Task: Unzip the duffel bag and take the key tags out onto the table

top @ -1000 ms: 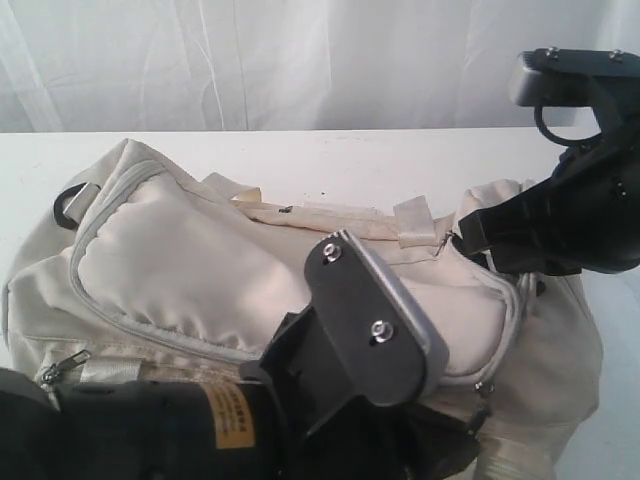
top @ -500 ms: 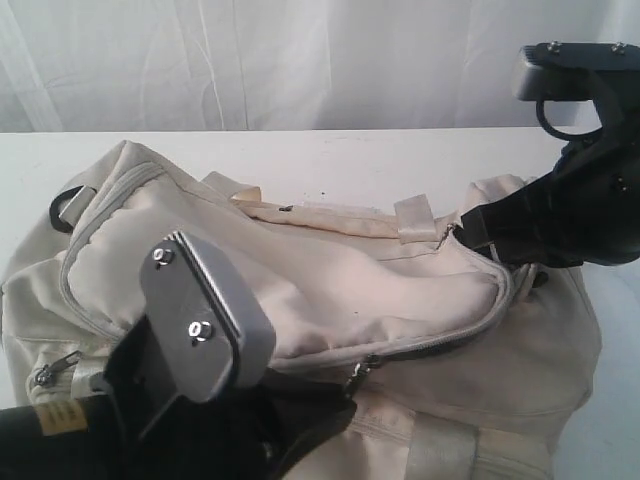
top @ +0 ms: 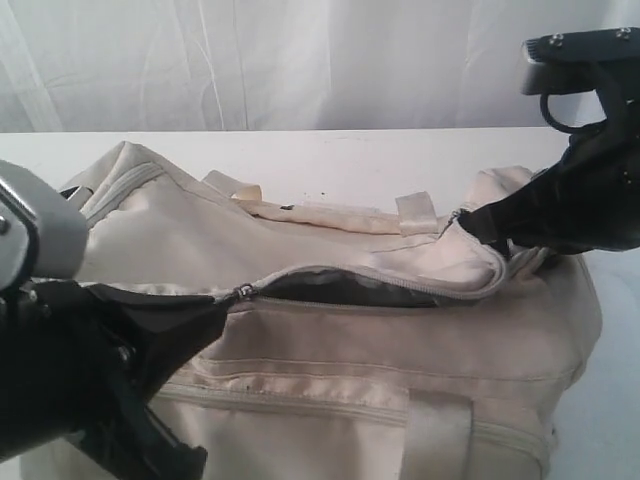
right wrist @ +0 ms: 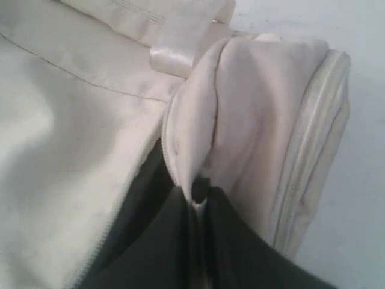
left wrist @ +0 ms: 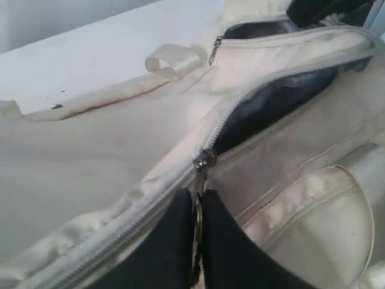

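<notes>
The cream duffel bag (top: 380, 350) lies across the white table (top: 350, 150). Its top zipper is open over the middle and right, showing dark lining (top: 340, 290). My left gripper (top: 225, 305) is shut on the zipper pull (top: 240, 292) at the slit's left end. In the left wrist view the black fingers (left wrist: 174, 241) pinch the pull's ring just below the slider (left wrist: 204, 161). My right gripper (top: 465, 225) is shut on a fold of bag fabric (right wrist: 192, 144) at the right end. The key tags are hidden.
A white curtain (top: 300, 60) hangs behind the table. Webbing strap loops (top: 415, 212) lie on the bag's far side, and a second zipper pull (left wrist: 213, 51) hangs near the right end. Bare table (right wrist: 361, 120) shows past the bag's right end.
My left gripper has drawn the zipper pull leftward along the bag, and the dark opening has lengthened. The right gripper has kept its hold on the bag's end.
</notes>
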Robot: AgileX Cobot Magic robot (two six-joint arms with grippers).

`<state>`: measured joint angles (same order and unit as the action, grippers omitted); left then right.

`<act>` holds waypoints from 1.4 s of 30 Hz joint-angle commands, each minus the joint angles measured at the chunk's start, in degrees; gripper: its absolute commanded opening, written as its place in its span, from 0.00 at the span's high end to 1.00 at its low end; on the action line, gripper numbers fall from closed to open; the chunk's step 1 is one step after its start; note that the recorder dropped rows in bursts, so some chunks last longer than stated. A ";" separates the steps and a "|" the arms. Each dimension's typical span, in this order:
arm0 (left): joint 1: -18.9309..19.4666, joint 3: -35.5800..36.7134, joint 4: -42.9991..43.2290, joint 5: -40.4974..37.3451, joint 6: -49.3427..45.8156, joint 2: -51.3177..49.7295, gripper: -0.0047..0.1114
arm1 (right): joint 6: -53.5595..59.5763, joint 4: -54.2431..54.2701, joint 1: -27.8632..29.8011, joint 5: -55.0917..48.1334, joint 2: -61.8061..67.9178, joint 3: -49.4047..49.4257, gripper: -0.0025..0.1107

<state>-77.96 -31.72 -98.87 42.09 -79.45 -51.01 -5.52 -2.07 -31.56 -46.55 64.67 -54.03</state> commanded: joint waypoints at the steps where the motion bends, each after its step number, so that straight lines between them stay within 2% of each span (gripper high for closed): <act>1: 0.02 -0.09 -1.08 7.86 -0.15 3.79 0.96 | -1.04 -9.74 0.18 2.37 0.01 -0.16 0.98; 4: 0.02 -0.09 -1.08 12.68 -0.24 6.06 0.96 | -3.88 -14.76 0.18 2.26 0.01 -0.16 0.98; 10: 0.02 -0.09 -1.08 17.97 -0.38 7.23 0.96 | -3.76 -14.76 0.18 2.26 0.01 -0.16 0.98; 16: 0.02 -0.09 -1.08 27.86 -2.53 7.23 0.96 | -1.76 -14.76 0.18 2.26 0.01 -0.16 0.98; 22: 0.02 -0.09 -1.08 27.87 -7.84 7.23 0.96 | 5.87 -14.65 0.18 2.26 0.01 -0.16 0.98; 26: 0.02 -0.09 -1.08 27.87 -17.40 7.23 0.96 | 13.21 -13.09 0.18 2.26 0.01 -0.16 0.97; 36: 0.02 -0.09 -1.08 27.87 -40.62 7.23 0.96 | 16.01 -9.10 0.18 5.02 -2.75 -0.16 0.73; 39: 0.02 -0.09 -1.08 27.87 -41.93 7.23 0.96 | 17.36 -8.97 0.18 5.02 -4.47 -0.16 0.65; 42: 0.02 -0.09 -1.08 27.87 -41.98 7.23 0.96 | 23.82 -4.49 -0.36 5.52 -5.89 -0.16 0.56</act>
<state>-77.96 -31.37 -98.87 66.15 -112.13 -44.90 12.95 -9.64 -31.61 -41.85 60.15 -54.03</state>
